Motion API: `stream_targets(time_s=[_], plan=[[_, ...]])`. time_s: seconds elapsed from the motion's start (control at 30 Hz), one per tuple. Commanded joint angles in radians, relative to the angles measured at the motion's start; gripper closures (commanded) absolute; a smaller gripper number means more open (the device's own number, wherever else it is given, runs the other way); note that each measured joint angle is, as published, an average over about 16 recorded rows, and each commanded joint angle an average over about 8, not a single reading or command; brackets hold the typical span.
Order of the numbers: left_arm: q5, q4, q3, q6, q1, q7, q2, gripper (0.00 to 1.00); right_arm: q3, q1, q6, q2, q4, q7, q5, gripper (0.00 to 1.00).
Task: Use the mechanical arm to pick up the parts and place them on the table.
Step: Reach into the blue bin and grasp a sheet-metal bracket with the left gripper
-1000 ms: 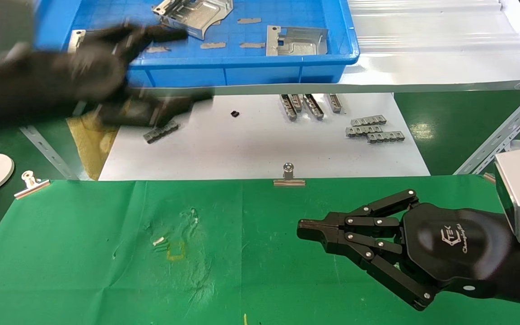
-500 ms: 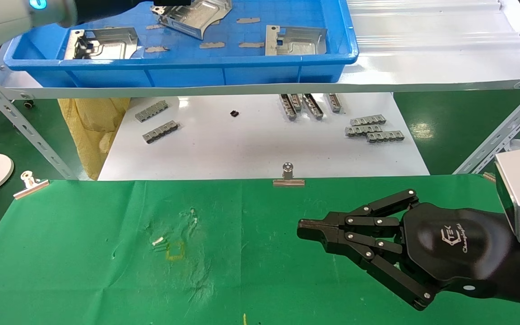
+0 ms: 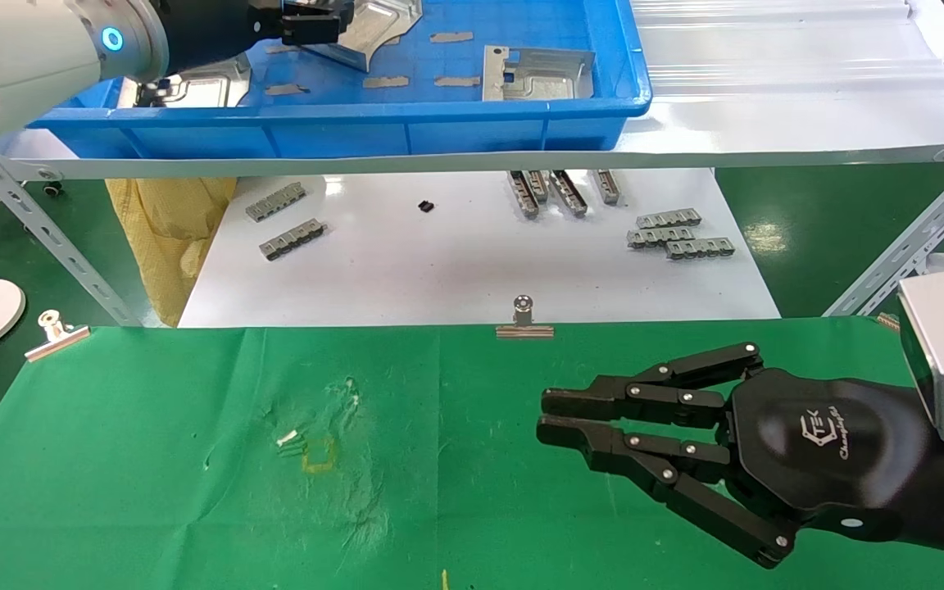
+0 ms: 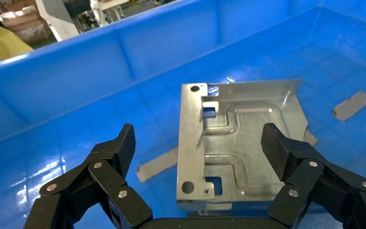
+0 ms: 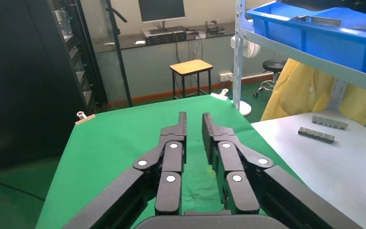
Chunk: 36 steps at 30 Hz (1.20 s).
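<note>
The wide table covered in wrinkled green cloth carries silver binder clips along its far edge.

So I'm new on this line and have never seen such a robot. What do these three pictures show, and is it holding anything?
A two-armed robot with black two-fingered hands. The wide picture comes from its head; the others from a camera on each wrist. The left gripper is up in the blue tray, fingers spread on either side of a silver plate, not yet gripping it. Another plate lies further right in the tray. The right gripper hangs over the green table, slightly open, holding nothing. Small grey bars lie on the white board.
</note>
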Motion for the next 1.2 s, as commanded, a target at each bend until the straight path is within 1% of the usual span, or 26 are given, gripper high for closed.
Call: stream_targets(time_s=[0.03, 0.67, 1.2], plan=[[0.001, 0.007, 0.001, -0.002, 0.001, -0.002, 0.002, 1.00, 0.000, 0.000, 0.000, 0.000, 0.000, 0.000, 0.000, 0.00], [-0.011, 0.011, -0.007, -0.039, 0.010, -0.086, 0.017, 1.00, 0.000, 0.000, 0.000, 0.000, 0.000, 0.000, 0.000, 0.00], [0.019, -0.015, 0.018, -0.048, 0.008, -0.114, 0.019, 1.00, 0.000, 0.000, 0.000, 0.000, 0.000, 0.000, 0.000, 0.00]])
